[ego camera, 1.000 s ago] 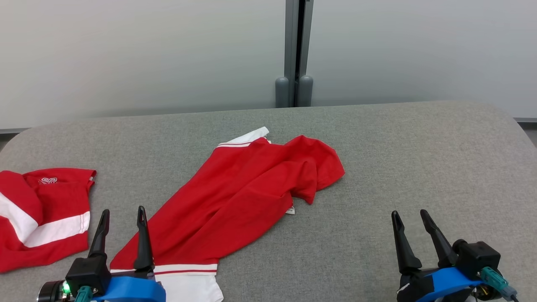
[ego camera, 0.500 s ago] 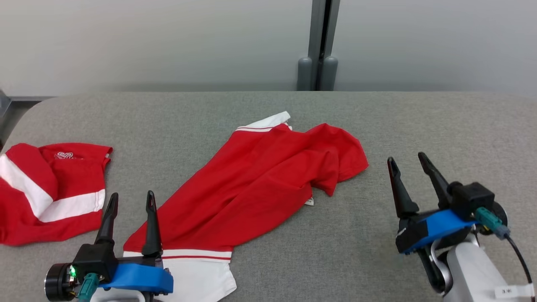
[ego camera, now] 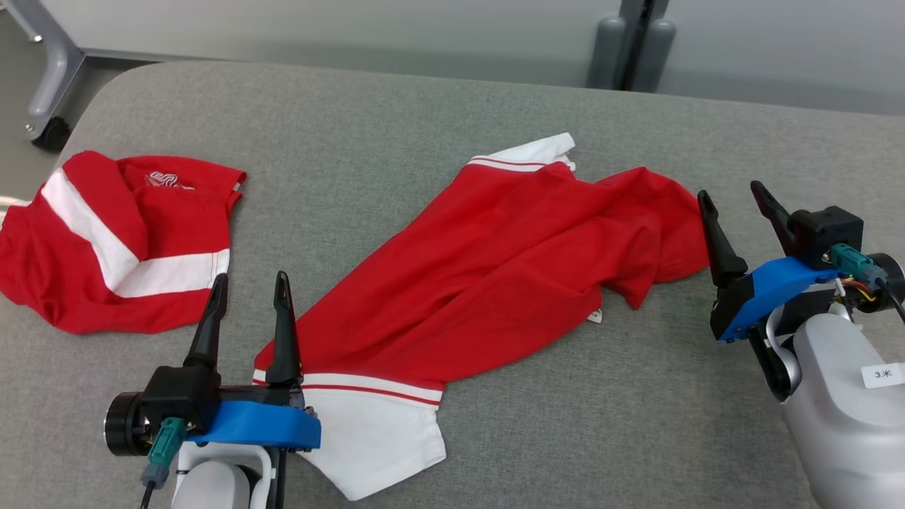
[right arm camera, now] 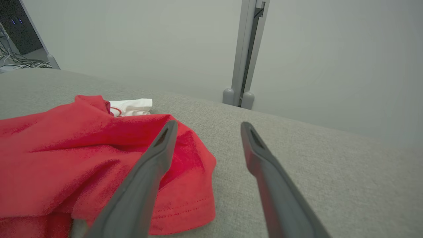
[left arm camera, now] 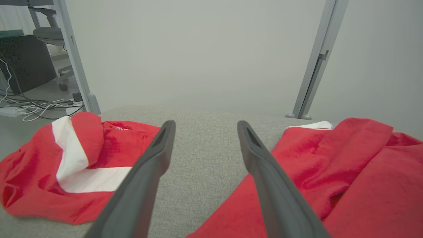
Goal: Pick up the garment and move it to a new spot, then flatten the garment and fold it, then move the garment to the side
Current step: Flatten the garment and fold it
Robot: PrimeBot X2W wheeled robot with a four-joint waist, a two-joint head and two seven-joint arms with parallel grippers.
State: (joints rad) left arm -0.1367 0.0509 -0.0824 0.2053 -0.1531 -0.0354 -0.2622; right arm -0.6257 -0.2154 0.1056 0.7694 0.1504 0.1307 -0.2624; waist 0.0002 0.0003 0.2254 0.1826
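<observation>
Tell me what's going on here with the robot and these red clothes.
A two-armed robot is getting set to pick up the crumpled red garment lying mid-way across the grey table. Both grippers are open and hold nothing. The left gripper sits by the garment's near, white-trimmed end, and the right gripper is at its right edge. A second red-and-white garment lies apart on the table's left side.

Middle shirt (ego camera: pixel 495 261): red, with white sleeves and thin red stripes. Left shirt (ego camera: pixel 120 233): red, with wide white bands and small white logo. Table (ego camera: pixel 424 99): plain grey.
</observation>
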